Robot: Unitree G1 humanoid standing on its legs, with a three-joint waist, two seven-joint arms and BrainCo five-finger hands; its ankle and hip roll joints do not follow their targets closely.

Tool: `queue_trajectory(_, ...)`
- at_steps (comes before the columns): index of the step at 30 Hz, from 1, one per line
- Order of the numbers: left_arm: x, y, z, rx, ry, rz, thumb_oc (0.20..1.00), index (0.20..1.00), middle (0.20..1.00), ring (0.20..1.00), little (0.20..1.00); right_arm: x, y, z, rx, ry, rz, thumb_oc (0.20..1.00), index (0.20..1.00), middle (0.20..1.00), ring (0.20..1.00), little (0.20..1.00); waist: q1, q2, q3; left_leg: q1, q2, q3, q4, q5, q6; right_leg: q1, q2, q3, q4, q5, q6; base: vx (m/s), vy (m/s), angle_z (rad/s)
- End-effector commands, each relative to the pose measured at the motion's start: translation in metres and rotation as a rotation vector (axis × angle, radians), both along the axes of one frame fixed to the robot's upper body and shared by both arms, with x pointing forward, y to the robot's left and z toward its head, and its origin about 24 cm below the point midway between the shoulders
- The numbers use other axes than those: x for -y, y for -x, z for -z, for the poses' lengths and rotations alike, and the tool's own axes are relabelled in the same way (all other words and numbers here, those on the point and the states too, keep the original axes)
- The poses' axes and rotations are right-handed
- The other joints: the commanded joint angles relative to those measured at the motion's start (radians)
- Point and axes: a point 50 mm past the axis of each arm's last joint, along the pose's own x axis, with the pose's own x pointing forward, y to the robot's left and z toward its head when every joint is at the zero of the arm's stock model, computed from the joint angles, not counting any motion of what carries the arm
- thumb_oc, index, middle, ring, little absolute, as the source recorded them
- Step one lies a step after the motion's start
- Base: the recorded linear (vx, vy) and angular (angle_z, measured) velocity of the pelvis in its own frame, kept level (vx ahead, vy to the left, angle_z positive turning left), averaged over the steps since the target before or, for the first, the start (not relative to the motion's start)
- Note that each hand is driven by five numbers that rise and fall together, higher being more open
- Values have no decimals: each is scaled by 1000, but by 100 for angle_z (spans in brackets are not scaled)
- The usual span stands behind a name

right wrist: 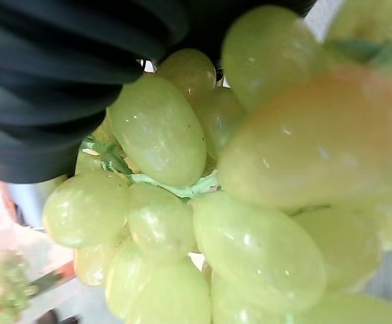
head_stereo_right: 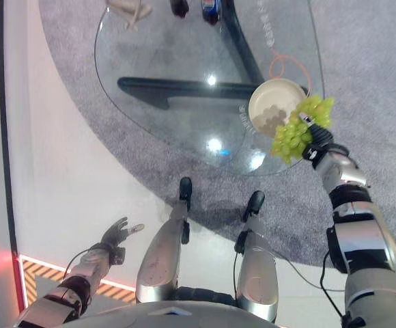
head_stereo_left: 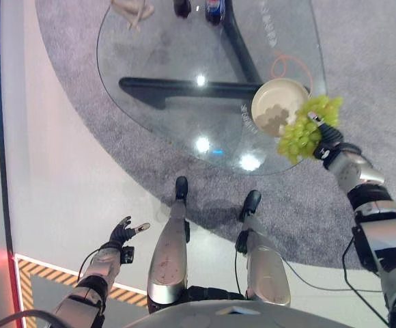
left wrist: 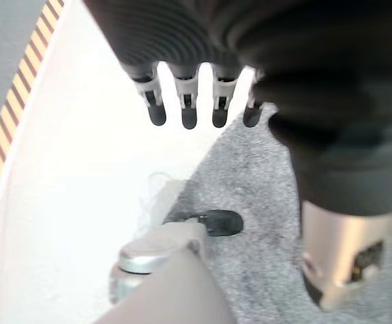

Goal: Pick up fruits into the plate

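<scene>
Green grapes (head_stereo_left: 307,128), gripped in right hand (head_stereo_left: 326,140) at plate (head_stereo_left: 278,104) near right rim: to be carried over centre, lowered before release; left hand (head_stereo_left: 121,234) idle, fingers relaxed.

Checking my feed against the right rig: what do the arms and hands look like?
Two silver-grey jointed arms with black bands. The left hand and right hand wear dark ribbed covers over back and wrist. The left hand's fingers are silver with dark tips.

Round glass table (head_stereo_left: 184,61) on a dark base is standing on grey carpet (head_stereo_left: 362,55), carrying a cream plate (head_stereo_left: 278,104) at its near right edge and a dark bottle (head_stereo_left: 215,9) at its far edge.
</scene>
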Motion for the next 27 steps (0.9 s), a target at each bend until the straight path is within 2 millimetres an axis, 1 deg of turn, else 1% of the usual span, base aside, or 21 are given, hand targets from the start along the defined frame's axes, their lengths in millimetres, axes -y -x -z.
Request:
queue_trajectory(1,-8,11,4,-37,-68,61,1000,1000,1000,1000,1000,24,0,-50,108,236,90,200,200,200,200,200,1,-3,-12,-86,-119,18,76,-112,53,-148,21,35,245,-167,-25,-24,36,15)
queue_trajectory(2,-7,10,4,-36,-72,66,1000,1000,1000,1000,1000,27,-2,-64,116,325,127,200,200,200,200,200,3,2,-12,-121,-124,20,86,-106,55,-185,16,35,262,-165,-23,-14,39,10)
queue_trajectory(3,-6,10,4,-35,-74,67,1000,1000,1000,1000,1000,27,-2,-68,117,344,137,200,200,200,200,200,3,4,-12,-130,-125,20,89,-105,55,-195,15,35,266,-164,-23,-9,45,9)
queue_trajectory(4,-4,9,3,-30,-78,75,1000,1000,1000,1000,1000,29,-2,-79,123,396,171,200,200,200,200,200,7,8,-12,-159,-130,20,99,-102,57,-224,12,34,277,-162,-22,5,40,5)
queue_trajectory(5,-2,10,3,-33,-75,86,1000,1000,1000,1000,1000,32,-2,-90,126,492,207,200,200,200,200,200,10,13,-12,-186,-135,18,112,-102,58,-251,9,33,291,-162,-21,11,48,6)
queue_trajectory(8,0,16,6,-44,-77,103,1000,1000,1000,1000,1000,34,-2,-114,146,645,284,200,200,200,200,200,23,24,-12,-238,-144,10,141,-107,62,-304,5,27,324,-167,-23,36,37,9)
queue_trajectory(10,0,17,6,-40,-82,114,1000,1000,1000,1000,1000,34,-2,-124,160,711,308,200,200,200,200,200,30,28,-12,-262,-146,9,155,-109,64,-327,3,24,339,-171,-24,33,15,7)
queue_trajectory(11,1,17,6,-37,-87,126,1000,1000,1000,1000,1000,33,-2,-135,167,806,337,200,200,200,200,200,36,31,-12,-290,-149,6,174,-111,67,-352,-1,23,358,-175,-26,28,10,4)
queue_trajectory(12,1,17,6,-37,-87,127,1000,1000,1000,1000,1000,33,-2,-136,169,815,341,200,200,200,200,200,36,31,-12,-294,-149,5,176,-111,67,-355,-2,23,361,-175,-26,40,12,7)
queue_trajectory(15,0,17,3,-27,-78,142,1000,1000,1000,1000,1000,29,-2,-156,180,977,366,200,200,200,200,200,44,37,-12,-347,-152,1,210,-115,70,-402,-8,24,390,-181,-28,80,9,7)
queue_trajectory(16,0,22,6,-40,-75,144,1000,1000,1000,1000,1000,29,-2,-153,168,989,363,200,200,200,200,200,43,36,-12,-322,-155,-2,217,-147,65,-384,-9,38,406,-215,-20,129,-10,5)
queue_trajectory(20,2,24,6,-36,-69,156,1000,1000,1000,1000,1000,31,-1,-160,162,1051,424,200,200,200,200,200,48,39,-12,-363,-159,-6,251,-158,71,-423,-11,46,439,-225,-23,88,-6,3)
queue_trajectory(21,2,27,7,-37,-63,163,1000,1000,1000,1000,1000,36,2,-166,147,1087,465,200,200,200,200,200,54,44,-12,-385,-165,-11,270,-164,75,-441,-12,48,454,-230,-25,67,-6,5)
queue_trajectory(23,3,29,7,-38,-57,174,1000,1000,1000,1000,1000,41,4,-169,117,1098,496,200,200,200,200,200,60,52,-12,-403,-167,-13,282,-166,78,-460,-14,52,464,-231,-26,60,-3,3)
queue_trajectory(25,3,31,7,-43,-50,188,1000,1000,1000,1000,1000,49,7,-168,47,1116,529,200,200,200,200,200,64,61,-12,-414,-167,-16,293,-169,82,-475,-17,55,476,-234,-27,46,0,4)
queue_trajectory(26,3,33,8,-50,-48,192,1000,1000,1000,1000,1000,54,9,-166,12,1118,544,263,263,263,263,263,66,63,-12,-414,-168,-17,292,-169,83,-475,-17,55,477,-235,-28,48,8,4)
queue_trajectory(27,4,38,11,-63,-42,197,1000,1000,1000,1000,1000,62,12,-159,-57,1111,549,1000,1000,1000,1000,1000,70,68,-12,-412,-170,-19,293,-171,86,-474,-17,53,480,-237,-30,39,8,5)
